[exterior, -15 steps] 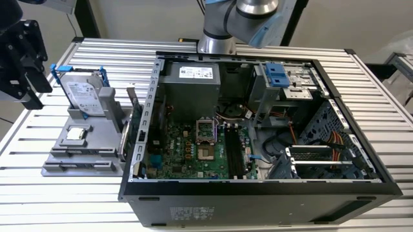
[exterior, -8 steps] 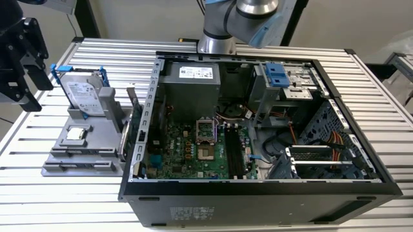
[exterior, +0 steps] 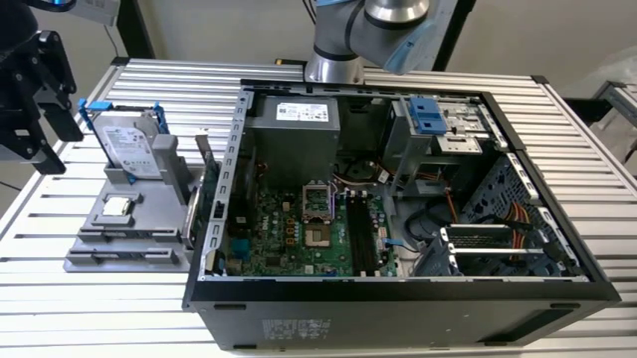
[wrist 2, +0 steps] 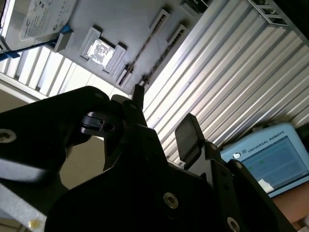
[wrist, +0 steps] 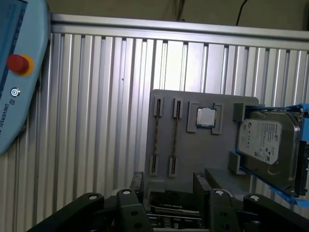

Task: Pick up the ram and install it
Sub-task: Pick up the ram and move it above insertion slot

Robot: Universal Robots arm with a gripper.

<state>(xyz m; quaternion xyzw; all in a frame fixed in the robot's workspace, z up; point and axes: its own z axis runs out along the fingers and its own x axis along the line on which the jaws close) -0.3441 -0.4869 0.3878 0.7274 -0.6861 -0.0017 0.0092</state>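
Two ram sticks (wrist: 157, 137) (wrist: 175, 137) stand on edge, side by side in the slots of a grey holder plate (wrist: 193, 154). In the second wrist view they show as thin dark lines (wrist 2: 145, 43). In the exterior view they lie low at the plate's near end (exterior: 127, 239). My gripper (wrist: 170, 186) hangs open high above the plate, holding nothing. Its two black fingers (wrist 2: 190, 135) stand apart, clear of the sticks. The exterior view has the gripper (exterior: 55, 142) at the far left. The motherboard's long black memory slots (exterior: 359, 231) lie inside the open computer case (exterior: 398, 294).
On the same plate sit a small square silver processor chip (wrist: 206, 117) and a silver hard drive (wrist: 268, 140) in a blue-handled bracket. A teach pendant (wrist: 14, 72) with a red button lies over the table edge. The ribbed metal table (exterior: 587, 164) carries everything.
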